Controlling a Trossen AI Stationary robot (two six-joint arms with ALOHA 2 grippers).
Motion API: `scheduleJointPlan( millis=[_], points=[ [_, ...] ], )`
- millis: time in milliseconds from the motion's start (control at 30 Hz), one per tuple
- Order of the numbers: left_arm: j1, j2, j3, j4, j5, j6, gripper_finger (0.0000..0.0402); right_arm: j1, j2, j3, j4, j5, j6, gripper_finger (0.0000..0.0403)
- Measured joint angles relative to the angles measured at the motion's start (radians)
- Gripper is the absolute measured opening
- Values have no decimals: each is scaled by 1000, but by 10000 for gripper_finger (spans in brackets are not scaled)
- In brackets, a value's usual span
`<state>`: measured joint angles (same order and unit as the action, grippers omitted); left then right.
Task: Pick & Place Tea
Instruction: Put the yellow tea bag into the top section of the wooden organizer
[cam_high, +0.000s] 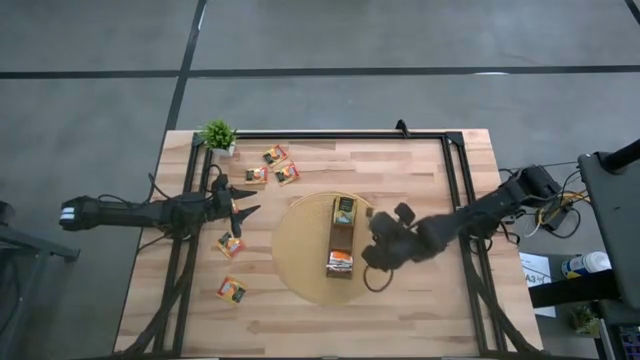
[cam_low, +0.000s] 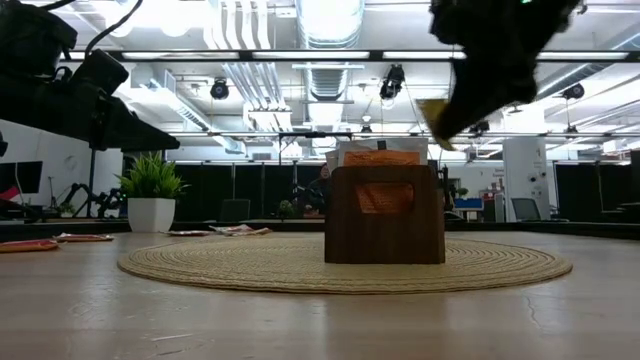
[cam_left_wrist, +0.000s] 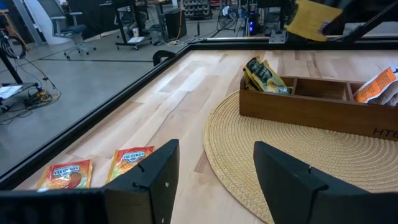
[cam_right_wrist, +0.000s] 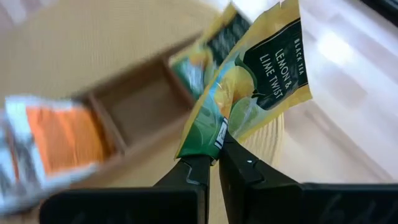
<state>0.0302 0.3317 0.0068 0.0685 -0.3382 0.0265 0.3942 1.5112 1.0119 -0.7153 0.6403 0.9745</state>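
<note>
Sachet of dark green-and-yellow lemon tea (cam_right_wrist: 261, 81) stands tilted upward from my right gripper (cam_right_wrist: 214, 163), pinched by its lower corner between nearly closed fingers, above the long brown wooden box (cam_high: 340, 236); my left gripper (cam_left_wrist: 214, 180) waits spread open.

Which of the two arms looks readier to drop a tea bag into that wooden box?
The right. Its gripper is already pinching a lemon tea sachet and hangs beside the box on the round mat. The left gripper is open and empty, off the mat near loose sachets.
</note>
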Motion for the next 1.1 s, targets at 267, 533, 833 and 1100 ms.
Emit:
scheduleJointPlan(
  millis=[267, 533, 833, 1100],
  points=[
    [0, 0, 0, 0, 0, 0, 202, -141, 11, -12, 128, -24, -106, 13],
    [0, 1, 0, 0, 1, 0, 202, -211, 155, 22, 233, -74, -166, 13],
    [0, 12, 0, -1, 3, 0, 202, -259, 330, 167, 170, -58, -168, 13],
    [0, 14, 0, -1, 0, 0, 202, -300, 403, 253, 61, -98, -166, 55]
  ],
)
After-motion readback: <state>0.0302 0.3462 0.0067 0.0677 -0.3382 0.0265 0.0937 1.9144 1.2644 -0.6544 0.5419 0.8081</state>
